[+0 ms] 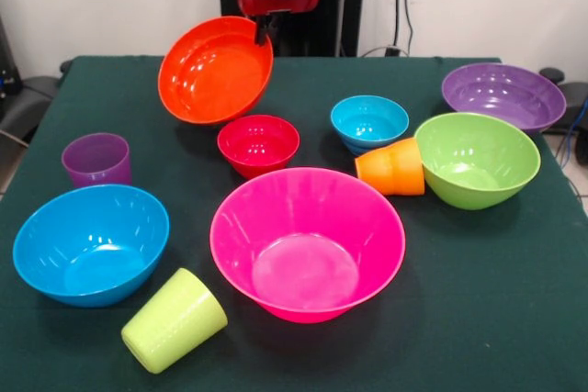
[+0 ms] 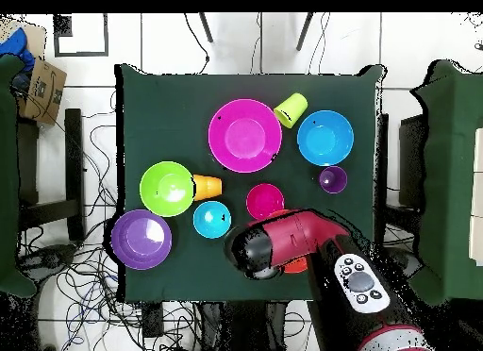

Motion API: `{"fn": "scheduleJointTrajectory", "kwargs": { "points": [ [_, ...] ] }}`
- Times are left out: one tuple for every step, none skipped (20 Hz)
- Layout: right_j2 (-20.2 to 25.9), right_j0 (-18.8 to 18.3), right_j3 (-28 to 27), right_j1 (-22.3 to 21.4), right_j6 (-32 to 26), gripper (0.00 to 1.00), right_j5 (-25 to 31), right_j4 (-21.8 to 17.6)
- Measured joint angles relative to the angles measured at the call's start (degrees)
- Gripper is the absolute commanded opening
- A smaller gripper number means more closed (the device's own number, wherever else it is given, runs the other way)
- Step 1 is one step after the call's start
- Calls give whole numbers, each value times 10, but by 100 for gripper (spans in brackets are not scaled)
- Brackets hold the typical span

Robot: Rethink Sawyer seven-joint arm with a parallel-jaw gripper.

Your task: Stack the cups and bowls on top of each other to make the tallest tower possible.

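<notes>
Nearest the camera, the lime green cup [image 1: 174,319] lies on its side on the worktop [image 1: 478,300], just beside the big pink bowl [image 1: 307,243] and the large blue bowl [image 1: 90,242]. Farther back, the claw [image 1: 264,32] holds the orange bowl [image 1: 215,69] by its rim, tilted and lifted above the small red bowl [image 1: 258,143]. No tower stands yet. I judge this bowl light, stiff and slippery, so the thin rim is the only good place to pinch. Around it wait the orange cup [image 1: 391,168], the purple cup [image 1: 96,159] and the other bowls.
</notes>
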Motion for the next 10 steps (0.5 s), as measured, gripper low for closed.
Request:
{"fn": "scheduleJointTrajectory", "kwargs": {
  "points": [
    [1,0,-1,-1,0,0,4,2],
    [2,1,-2,-3,0,0,9,4],
    [3,1,-3,-5,0,0,13,5],
    [6,1,-7,-8,0,0,25,8],
    [7,1,-9,-8,0,0,29,9],
    [9,1,-12,-8,0,0,34,10],
    [12,1,-14,-9,0,0,38,11],
    [14,1,-17,-9,0,0,43,12],
    [16,1,-18,-10,0,0,46,14],
    [18,1,-19,-12,0,0,49,17]
  ]
}}
